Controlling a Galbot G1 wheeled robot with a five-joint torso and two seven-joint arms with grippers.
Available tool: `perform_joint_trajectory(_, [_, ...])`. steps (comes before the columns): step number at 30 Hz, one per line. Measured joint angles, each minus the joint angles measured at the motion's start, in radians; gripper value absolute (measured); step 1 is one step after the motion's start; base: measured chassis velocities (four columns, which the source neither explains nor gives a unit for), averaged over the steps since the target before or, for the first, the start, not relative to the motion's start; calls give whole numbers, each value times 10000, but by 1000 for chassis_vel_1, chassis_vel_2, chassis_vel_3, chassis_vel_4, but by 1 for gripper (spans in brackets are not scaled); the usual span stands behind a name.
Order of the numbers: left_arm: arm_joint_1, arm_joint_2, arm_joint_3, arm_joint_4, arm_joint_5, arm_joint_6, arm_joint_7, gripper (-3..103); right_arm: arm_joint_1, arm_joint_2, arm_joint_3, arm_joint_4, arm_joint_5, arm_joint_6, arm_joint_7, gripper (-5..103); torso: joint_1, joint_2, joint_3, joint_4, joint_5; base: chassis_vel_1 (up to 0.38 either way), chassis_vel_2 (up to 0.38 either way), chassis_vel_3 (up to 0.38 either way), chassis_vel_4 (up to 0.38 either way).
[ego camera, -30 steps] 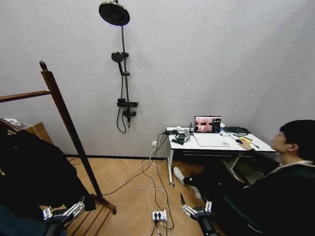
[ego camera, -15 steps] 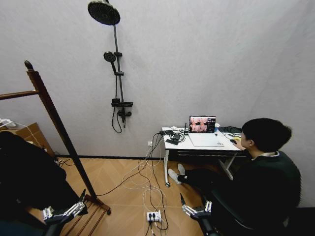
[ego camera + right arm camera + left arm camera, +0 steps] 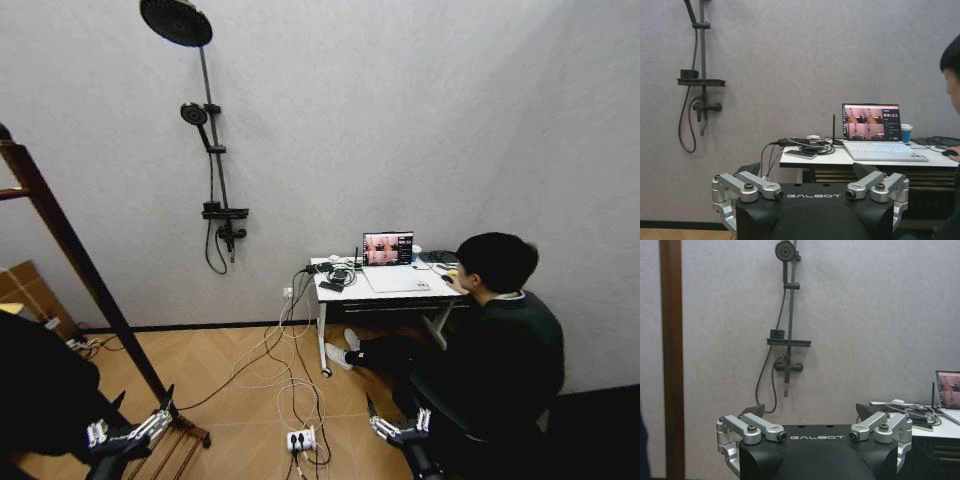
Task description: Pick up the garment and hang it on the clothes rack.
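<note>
Head view: the clothes rack runs along the left edge, its post slanting down to a base at lower left. The garment, a black mass, sits at lower left beside the post. Left gripper low left, right gripper low centre; both held idle, fingers apart, empty. A shower fixture hangs on the wall, upper left.

Wooden floor: white power strip and loose cables are laid on it, near the desk. Clothes rack base is planted at the left. Desk is loaded with an open laptop and cable clutter.
</note>
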Motion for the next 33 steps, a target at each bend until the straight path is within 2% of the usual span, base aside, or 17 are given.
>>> perform_joint_trajectory(16, [0, 0, 0, 0, 0, 0, 1, 100, 0, 0, 0, 1, 0, 0, 0, 100, 3, -1, 1, 3, -2, -7, -18, -19, -16])
perform_joint_trajectory(33, [0, 0, 0, 0, 0, 0, 0, 100, -2, 0, -1, 0, 0, 0, 0, 100, -5, 3, -1, 3, 0, 131, -129, -137, 128])
